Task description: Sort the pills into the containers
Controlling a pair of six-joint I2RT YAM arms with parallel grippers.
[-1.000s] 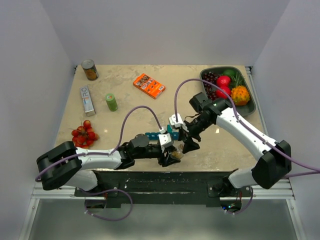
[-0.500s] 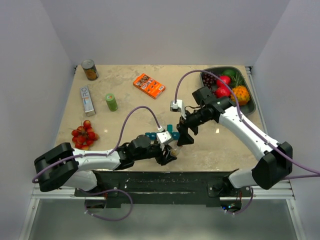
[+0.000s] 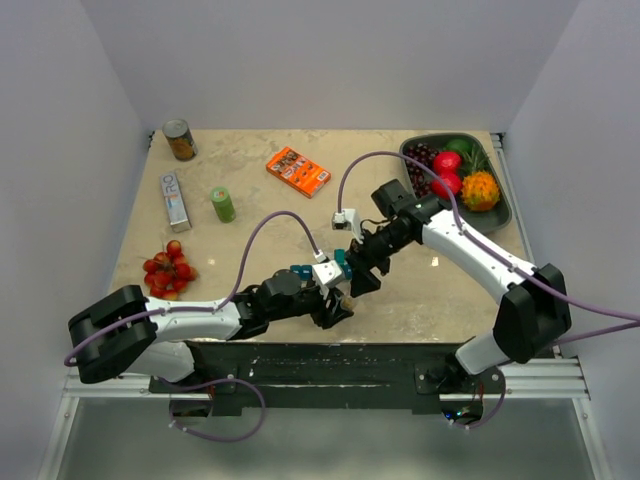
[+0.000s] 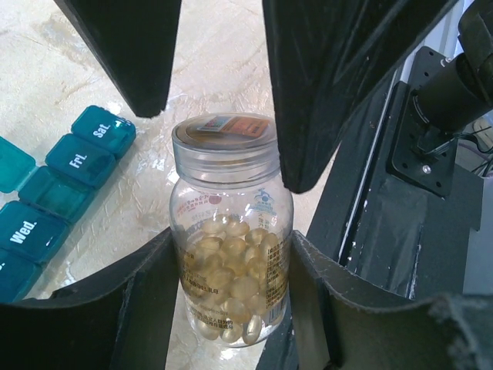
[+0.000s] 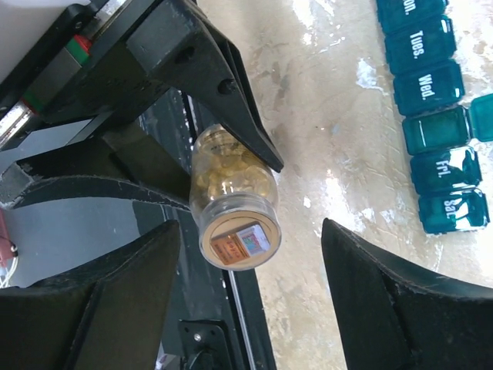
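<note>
A clear pill bottle [image 4: 229, 254] full of gold capsules, with a clear cap, stands between the fingers of my left gripper [image 4: 231, 240], which is shut on its body near the table's front edge [image 3: 346, 300]. My right gripper [image 5: 250, 231] is open, its jaws spread wide on either side of the bottle's cap [image 5: 239, 243] without touching it. Its fingers [image 4: 331, 77] hang over the bottle in the left wrist view. The teal-blue pill organizer [image 5: 435, 116] lies just beyond the bottle, with one compartment's lid open. It also shows in the left wrist view [image 4: 65, 173] and the top view [image 3: 302, 270].
An orange box [image 3: 298, 171], a green cylinder [image 3: 222, 204], a can [image 3: 180, 140], a silver box [image 3: 176, 199] and cherry tomatoes [image 3: 167, 267] lie on the left and far side. A dark tray [image 3: 505, 215] of fruit stands at the back right.
My right gripper has come down a little and turned, its jaws now on either side of the bottle's cap. My left gripper has kept hold of the bottle.
</note>
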